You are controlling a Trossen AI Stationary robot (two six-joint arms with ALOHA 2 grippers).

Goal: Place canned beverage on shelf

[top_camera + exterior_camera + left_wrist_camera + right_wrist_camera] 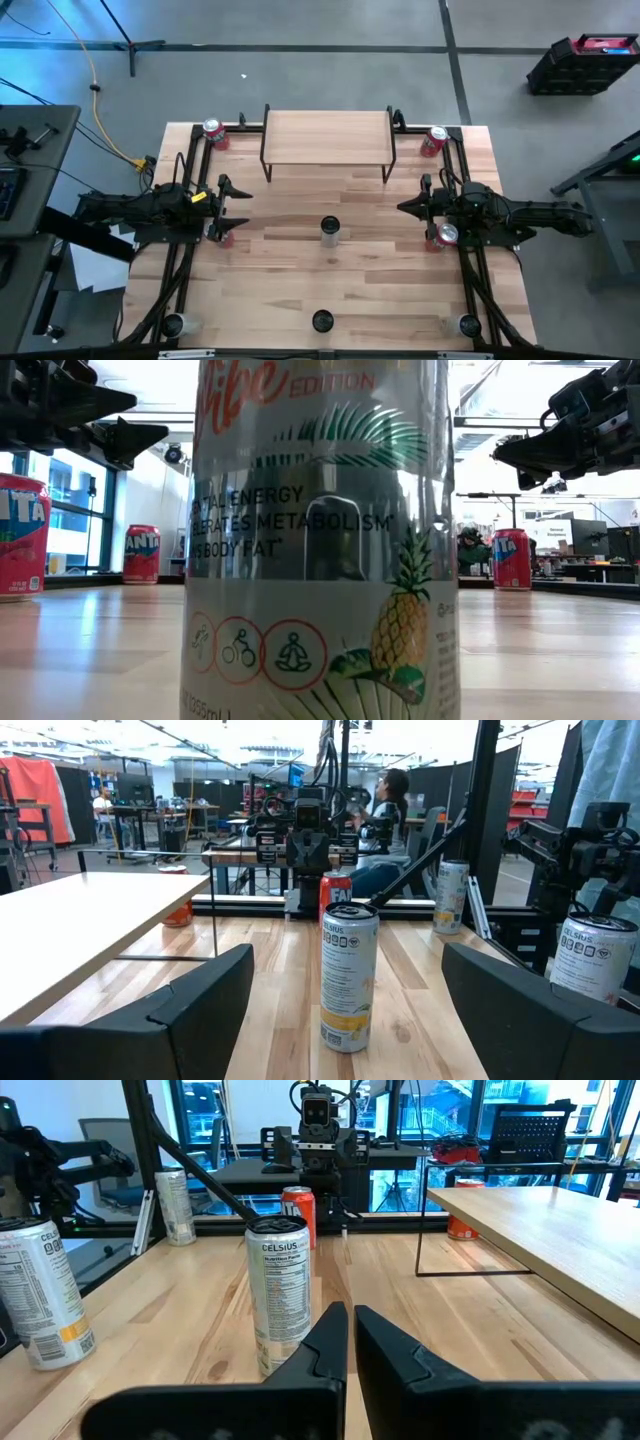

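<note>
At the centre of the worktop (pixel 300 260) stands the silver beverage can (pixel 330 231), upright and untouched, just toward six o'clock of the shelf (pixel 328 137). The low view is filled by the label of the near-edge can at six o'clock, with a pineapple and palm print. The shelf, a light wood plank on thin black legs, sits at twelve o'clock along the far edge with nothing on its top.

At nine o'clock from the can, well apart from it, hangs the left gripper (pixel 232 205); its fingers (pixel 190 1010) are spread wide and grasp nothing, and the can shows between them farther off in the left wrist view. At three o'clock hangs the right gripper (pixel 405 208), its fingers (pixel 320 1345) clenched together on nothing, pointing at the can.

Red soda cans stand at the far corners, one at ten o'clock (pixel 214 132) and one at two o'clock (pixel 435 140). Another red can (pixel 444 236) sits beside the right arm. Three more silver cans line the near edge: at seven o'clock (pixel 175 324), six o'clock (pixel 321 321) and five o'clock (pixel 466 324).
</note>
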